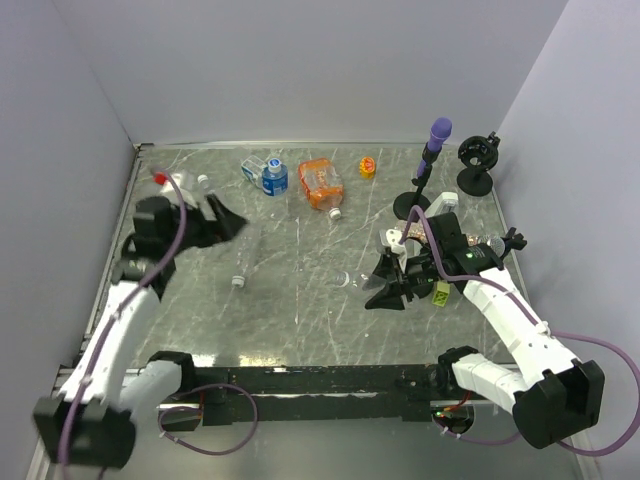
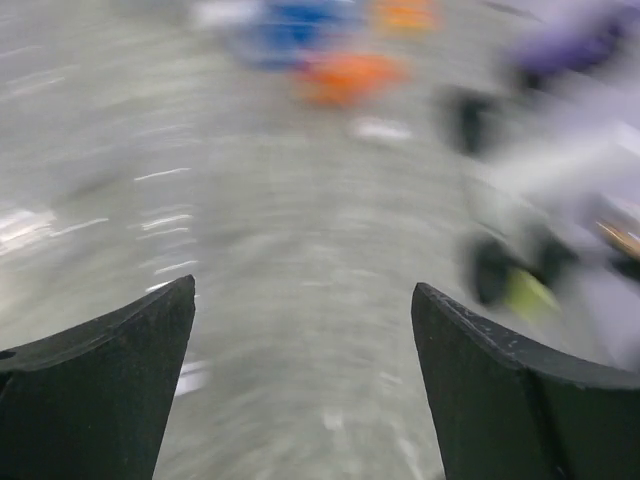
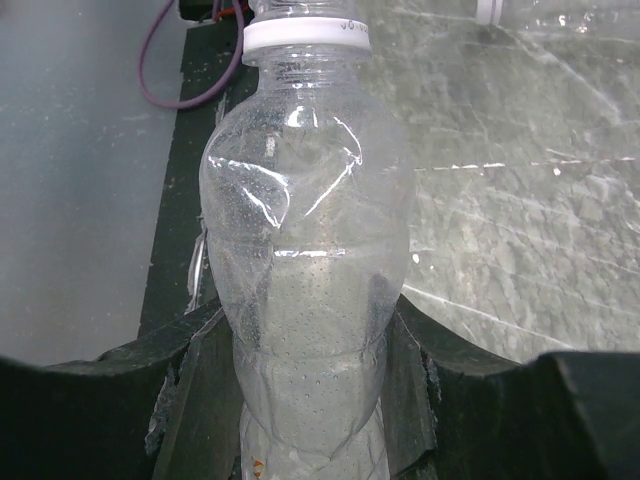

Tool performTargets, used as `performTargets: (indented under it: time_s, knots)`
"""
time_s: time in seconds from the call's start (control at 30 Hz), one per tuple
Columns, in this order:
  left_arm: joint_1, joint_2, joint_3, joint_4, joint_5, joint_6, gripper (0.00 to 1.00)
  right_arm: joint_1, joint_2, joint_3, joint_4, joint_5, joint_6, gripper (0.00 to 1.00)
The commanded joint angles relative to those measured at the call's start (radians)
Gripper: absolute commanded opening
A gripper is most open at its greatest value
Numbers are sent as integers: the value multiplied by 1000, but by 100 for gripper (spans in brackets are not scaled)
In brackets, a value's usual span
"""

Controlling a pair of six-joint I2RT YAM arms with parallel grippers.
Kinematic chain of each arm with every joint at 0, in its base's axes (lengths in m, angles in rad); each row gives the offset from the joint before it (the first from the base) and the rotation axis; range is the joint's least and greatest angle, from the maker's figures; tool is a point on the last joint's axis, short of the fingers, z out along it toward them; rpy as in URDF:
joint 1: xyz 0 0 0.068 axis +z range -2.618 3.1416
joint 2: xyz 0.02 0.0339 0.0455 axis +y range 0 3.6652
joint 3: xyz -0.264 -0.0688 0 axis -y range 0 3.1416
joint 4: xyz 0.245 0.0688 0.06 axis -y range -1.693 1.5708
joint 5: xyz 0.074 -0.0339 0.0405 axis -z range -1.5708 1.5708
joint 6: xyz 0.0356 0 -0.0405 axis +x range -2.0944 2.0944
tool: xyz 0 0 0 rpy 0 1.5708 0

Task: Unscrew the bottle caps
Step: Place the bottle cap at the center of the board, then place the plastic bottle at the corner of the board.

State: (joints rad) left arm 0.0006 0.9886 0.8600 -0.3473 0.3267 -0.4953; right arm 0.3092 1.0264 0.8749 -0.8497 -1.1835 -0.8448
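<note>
One clear bottle (image 3: 305,200) sits clamped in the right gripper (image 3: 308,310); the left gripper (image 2: 302,285) gapes wide (its view blurred), holding nothing.

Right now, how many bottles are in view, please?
At least 5: a clear bottle lying left of centre; blue bottle and orange bottle at the back; another bottle in the right fingers. A fifth shows beside the left arm.

Bottle (image 1: 244,252) seemingly lying centre-left, second bottle (image 1: 321,184) behind, stand (image 1: 428,172) back-right
</note>
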Motion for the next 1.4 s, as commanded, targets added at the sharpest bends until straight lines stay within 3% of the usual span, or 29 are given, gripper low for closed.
performTargets:
  time_s: [0.0, 0.13, 0.3, 0.47, 0.63, 0.87, 1.17, 1.23, 1.37]
  knots:
    - [-249, -212, -119, 401, 239, -75, 94, -13, -11, -11, 14, -79, -34, 0]
    - [-466, -265, -257, 707, 265, -134, 98, -18, -5, -14, 9, -90, -42, 0]
    - [-802, -107, -175, 697, 128, -2, 99, -22, -3, -19, -17, -110, -86, 0]
    - [-948, 70, -69, 663, 32, 95, 97, -38, -6, -24, -25, -131, -96, 0]
    - [-982, 146, -42, 683, -5, 100, 90, -51, -3, -22, -32, -140, -103, 0]
    - [-985, 131, -47, 686, -60, 77, 80, -55, 1, -20, -37, -140, -105, 0]
    - [-985, 114, -78, 728, -48, 24, 63, -58, 6, -22, -35, -142, -100, 0]
    - [-985, 119, -78, 728, -38, 20, 55, -58, 8, -22, -34, -143, -100, 0]
    - [-985, 134, -65, 702, -25, 20, 52, -61, 9, -22, -35, -142, -99, 0]
